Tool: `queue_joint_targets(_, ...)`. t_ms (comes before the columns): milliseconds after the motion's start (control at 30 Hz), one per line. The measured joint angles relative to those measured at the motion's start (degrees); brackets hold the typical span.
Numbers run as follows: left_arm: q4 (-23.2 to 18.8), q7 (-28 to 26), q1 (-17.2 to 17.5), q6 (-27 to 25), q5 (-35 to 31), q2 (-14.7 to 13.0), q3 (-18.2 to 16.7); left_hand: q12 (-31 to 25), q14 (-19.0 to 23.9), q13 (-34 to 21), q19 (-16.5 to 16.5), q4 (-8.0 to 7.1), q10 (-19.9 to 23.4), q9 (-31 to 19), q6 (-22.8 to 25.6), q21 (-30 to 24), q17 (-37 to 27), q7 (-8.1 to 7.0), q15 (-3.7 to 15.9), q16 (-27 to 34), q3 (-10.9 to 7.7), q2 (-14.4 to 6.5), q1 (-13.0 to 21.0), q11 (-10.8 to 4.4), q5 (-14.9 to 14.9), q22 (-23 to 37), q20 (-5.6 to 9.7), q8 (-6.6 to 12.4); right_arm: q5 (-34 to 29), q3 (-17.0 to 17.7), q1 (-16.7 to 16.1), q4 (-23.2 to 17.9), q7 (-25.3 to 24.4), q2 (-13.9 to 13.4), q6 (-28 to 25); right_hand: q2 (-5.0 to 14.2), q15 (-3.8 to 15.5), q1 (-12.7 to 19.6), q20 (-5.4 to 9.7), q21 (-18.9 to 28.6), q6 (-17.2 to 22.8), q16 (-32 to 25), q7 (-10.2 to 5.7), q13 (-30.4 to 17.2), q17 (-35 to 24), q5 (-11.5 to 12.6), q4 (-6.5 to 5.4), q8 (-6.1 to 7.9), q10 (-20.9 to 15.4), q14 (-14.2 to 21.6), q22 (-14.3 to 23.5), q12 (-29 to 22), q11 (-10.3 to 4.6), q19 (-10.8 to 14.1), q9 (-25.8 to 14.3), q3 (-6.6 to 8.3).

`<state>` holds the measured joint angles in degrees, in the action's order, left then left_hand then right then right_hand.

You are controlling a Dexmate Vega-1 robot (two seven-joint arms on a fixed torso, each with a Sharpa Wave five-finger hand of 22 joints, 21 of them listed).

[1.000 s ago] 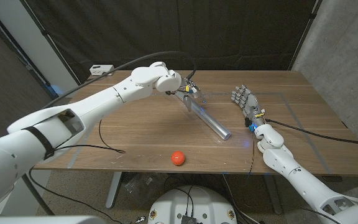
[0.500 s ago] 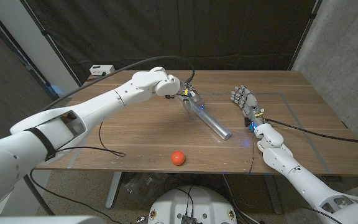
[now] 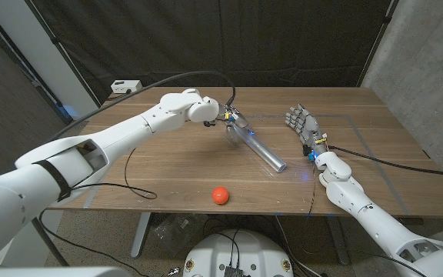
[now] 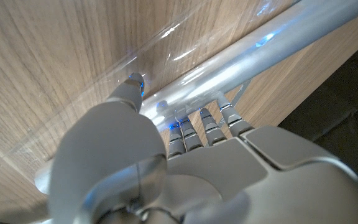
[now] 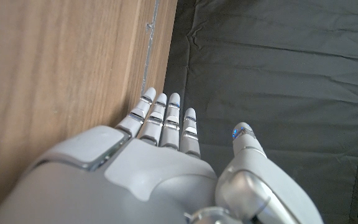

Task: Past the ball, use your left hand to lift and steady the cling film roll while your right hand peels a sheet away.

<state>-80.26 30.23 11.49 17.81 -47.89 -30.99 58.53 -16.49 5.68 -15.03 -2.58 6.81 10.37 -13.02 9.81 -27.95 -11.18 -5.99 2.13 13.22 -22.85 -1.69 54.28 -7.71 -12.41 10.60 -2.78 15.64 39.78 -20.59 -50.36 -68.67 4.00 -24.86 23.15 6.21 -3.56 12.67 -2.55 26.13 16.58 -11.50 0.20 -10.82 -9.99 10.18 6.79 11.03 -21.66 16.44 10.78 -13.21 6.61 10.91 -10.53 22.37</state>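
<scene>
The left robot hand (image 3: 233, 121) grips the far end of the cling film roll (image 3: 258, 147), its fingers (image 4: 205, 122) curled around the tube, whose near end angles down toward the wooden surface (image 3: 175, 165). The right robot hand (image 3: 301, 123) waits open, fingers apart. The orange ball (image 3: 220, 195) sits near the front edge.

Glossy white shells cover both arms. The left hand (image 3: 233, 121) and right hand (image 3: 302, 123) have grey segmented fingers. Black cables trail along each arm.

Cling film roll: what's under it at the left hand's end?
The left hand grips the cling film roll at its far end, which looks raised off the wooden table; the near end rests on the wood. The hand hides what lies directly beneath.
</scene>
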Motion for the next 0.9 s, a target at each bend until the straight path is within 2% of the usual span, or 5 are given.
queue_joint_targets(233,0.0,-1.9,0.0,0.6,2.8,0.0,0.0,-1.1,2.5,-0.3,-1.8,0.38,2.4,0.0,2.1,-0.3,0.0,0.11,-0.01,0.5,-0.39,-0.9,0.9,-0.15,0.0,-0.1,-0.04,0.52,0.0,-0.2,0.6,-0.2,0.0,-0.2,0.0,0.0,-0.22,0.0,0.0,0.0,0.0,0.0,0.0,0.0,0.0,0.0,0.0,0.0,0.0,0.2,0.0,0.0,0.0,0.0,0.0,0.0)
queue_joint_targets(333,4.5,-3.1,0.5,0.8,3.6,0.5,-0.1,-2.7,5.9,-0.6,-4.0,0.95,6.0,0.1,5.9,-1.1,-0.2,-0.28,0.05,1.2,-0.96,-2.6,2.6,-0.7,0.5,0.4,0.74,2.0,-0.3,-0.3,0.9,-0.2,-0.2,-0.2,-1.2,0.0,-0.3,0.0,0.0,0.0,0.0,0.0,0.0,0.0,0.0,0.0,0.0,0.0,0.0,0.3,0.0,0.0,0.0,0.0,0.0,0.0)
queue_joint_targets(567,6.0,-6.9,0.6,0.9,2.7,0.6,0.9,-6.0,16.0,-0.8,-8.4,0.92,14.2,0.7,13.3,-3.1,-2.0,-0.97,0.27,4.2,-2.26,-5.0,5.0,-1.64,1.0,0.4,1.86,4.33,-0.5,-0.5,1.3,0.1,-0.3,-0.1,-1.6,0.0,-0.3,0.0,0.0,0.0,0.0,0.0,0.0,0.0,0.0,0.0,0.0,0.0,0.0,0.3,0.0,0.0,0.0,0.0,0.0,0.0)
queue_joint_targets(733,6.6,-10.0,0.6,1.3,0.7,0.4,1.7,-12.6,25.9,-3.5,-13.0,1.63,23.1,1.5,24.3,-6.3,-7.9,-0.68,0.46,9.8,-1.13,-4.6,6.1,-1.27,1.5,1.0,2.71,7.6,-0.6,-0.6,1.4,0.1,-0.5,-0.1,-1.8,0.0,-0.13,0.0,0.0,0.0,0.0,0.2,0.0,0.0,0.0,0.0,0.0,0.0,0.0,0.5,0.0,0.0,0.0,0.0,0.0,0.0)
queue_joint_targets(900,6.9,-14.8,0.6,2.1,-2.8,0.0,3.0,-19.1,33.1,-7.3,-16.6,1.42,25.9,0.8,24.5,-10.6,-14.9,-0.53,-0.37,15.5,0.98,-3.2,7.5,1.15,1.8,2.0,3.1,12.93,-0.8,-0.7,1.5,0.0,-0.8,-0.1,-2.0,0.0,-0.13,0.0,0.0,0.0,0.0,0.2,0.0,0.0,0.0,0.0,0.0,0.0,0.0,0.5,0.0,0.0,0.0,0.0,0.0,0.0)
